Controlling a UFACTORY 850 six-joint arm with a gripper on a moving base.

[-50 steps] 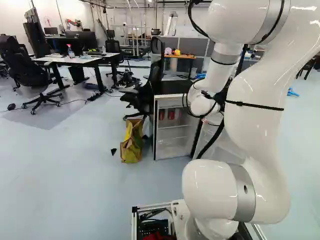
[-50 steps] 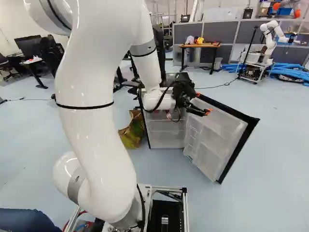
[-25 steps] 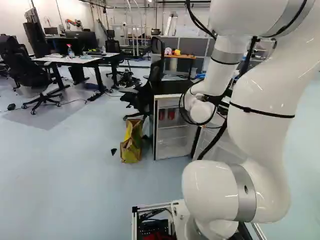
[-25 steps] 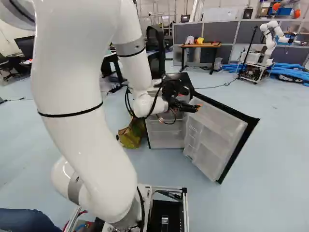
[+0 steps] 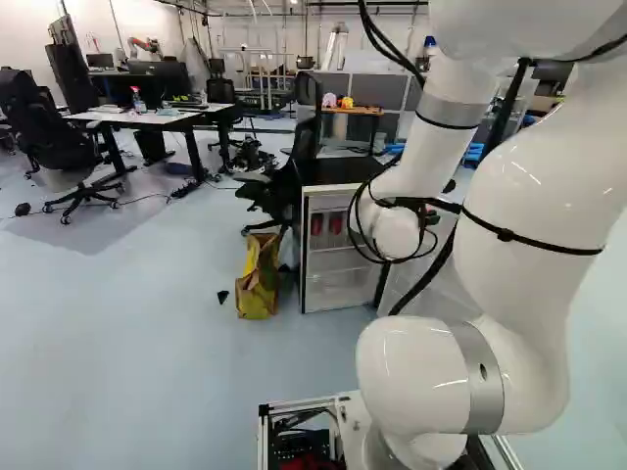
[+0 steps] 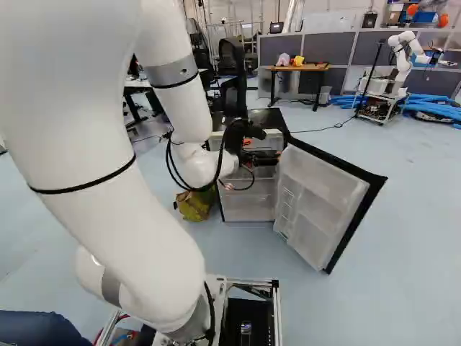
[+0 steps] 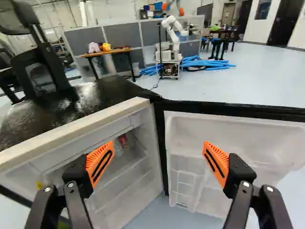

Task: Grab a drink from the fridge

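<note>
In the right base view my gripper (image 6: 274,155) is at the front of the fridge's upper part, by the hinge side of its door (image 6: 320,202). The wrist view shows the gripper (image 7: 157,155) with fingers wide apart and nothing between them; the open fridge (image 7: 71,125) lies ahead on one side, its door (image 7: 214,136) swung out on the other. Two red drinks (image 5: 316,225) (image 5: 336,224) stand side by side on an upper shelf in the left base view. One red drink (image 7: 123,140) shows inside near one orange fingertip, partly hidden.
A yellow and brown bag (image 5: 258,279) stands on the floor beside the fridge, with a black office chair (image 5: 294,181) behind it. Farther off are a wooden table (image 6: 299,68), grey partitions, blue tubes (image 6: 432,104) and another robot (image 6: 403,54).
The arm has swung leftward, carrying the gripper from in front of the door across to the fridge's opening. Its fingers have stayed apart. Base, fridge and door have stayed put.
</note>
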